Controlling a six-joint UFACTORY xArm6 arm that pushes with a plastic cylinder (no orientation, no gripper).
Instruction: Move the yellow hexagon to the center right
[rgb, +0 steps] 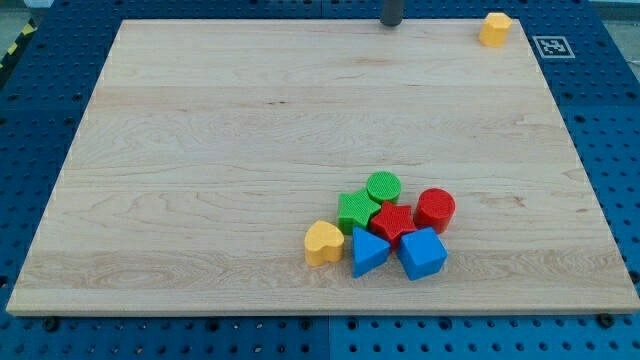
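Camera view: my tip (391, 24) sits bare, well left of the yellow hexagon (494, 29); light, rigid, probably slides easily — push its top face downward.

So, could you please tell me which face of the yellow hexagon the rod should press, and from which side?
There is nothing to grip with, so push. The yellow hexagon sits at the board's top right corner; my tip is to its left. I would probably bring it above the hexagon and press its top face, sliding it down the right edge.
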